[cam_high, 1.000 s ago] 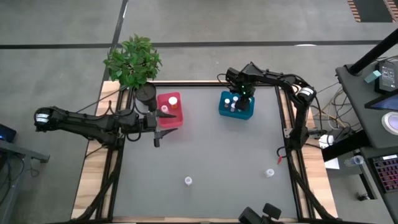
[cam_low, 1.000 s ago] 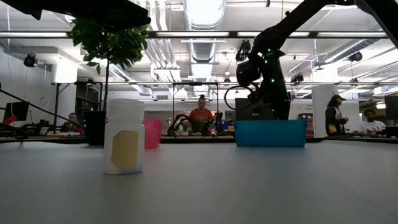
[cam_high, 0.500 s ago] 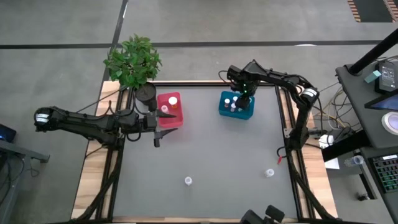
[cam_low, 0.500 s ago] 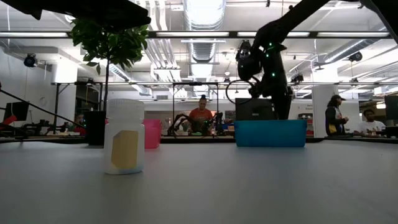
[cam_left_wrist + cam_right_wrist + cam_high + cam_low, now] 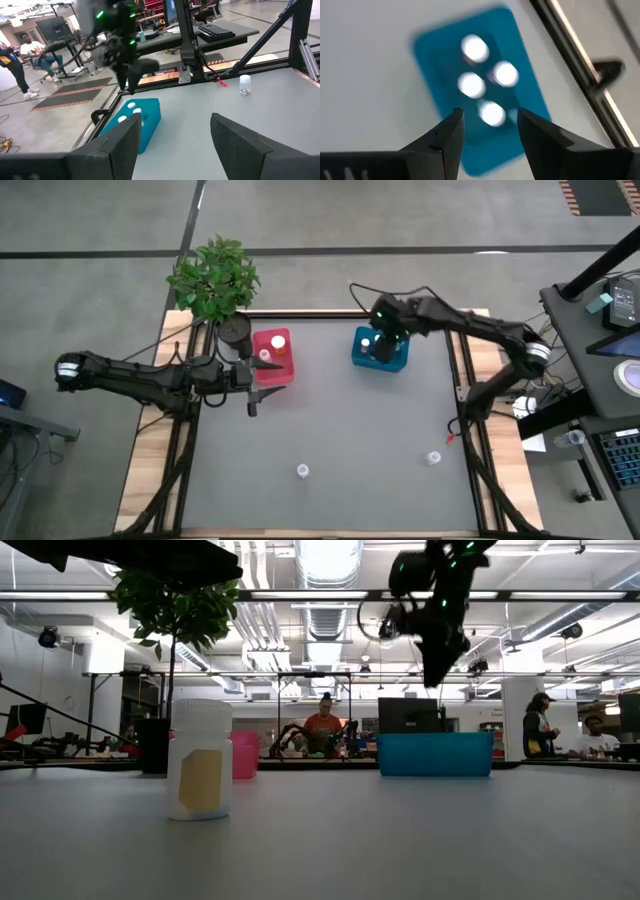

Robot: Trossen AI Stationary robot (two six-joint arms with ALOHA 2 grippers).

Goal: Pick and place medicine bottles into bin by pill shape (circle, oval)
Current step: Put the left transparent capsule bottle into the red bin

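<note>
**A:** The right gripper (image 5: 385,338) hangs well above the teal bin (image 5: 379,352), fingers spread and empty. What makes the step go well from here?

**B:** I'd judge a drop into that bin is done and the arm must go for another bottle. Best to rise straight until clear of the bin's rim, then cross the table high, so nothing clips the four white caps (image 5: 472,84) standing inside. Come down on the next bottle from directly above, fingers wide either side of its cap, because a thing that small and light would tip at a sideways nudge.

**A:** And the left gripper (image 5: 253,376)?

**B:** It waits just beside the pink bin (image 5: 272,358), jaws parted, holding nothing.

**A:** Where are things, biggest first?

**B:** The pink bin sits at the far left of the table next to the plant pot (image 5: 233,330), with a couple of bottles in it. The teal bin is at the far right. Both are small, open-topped and rectangular. Two loose bottles are left at the near edge: one near the middle (image 5: 302,471), white-capped with a yellowish label in the low view, and a clear one (image 5: 433,458) toward the right rail, well apart from it
</note>
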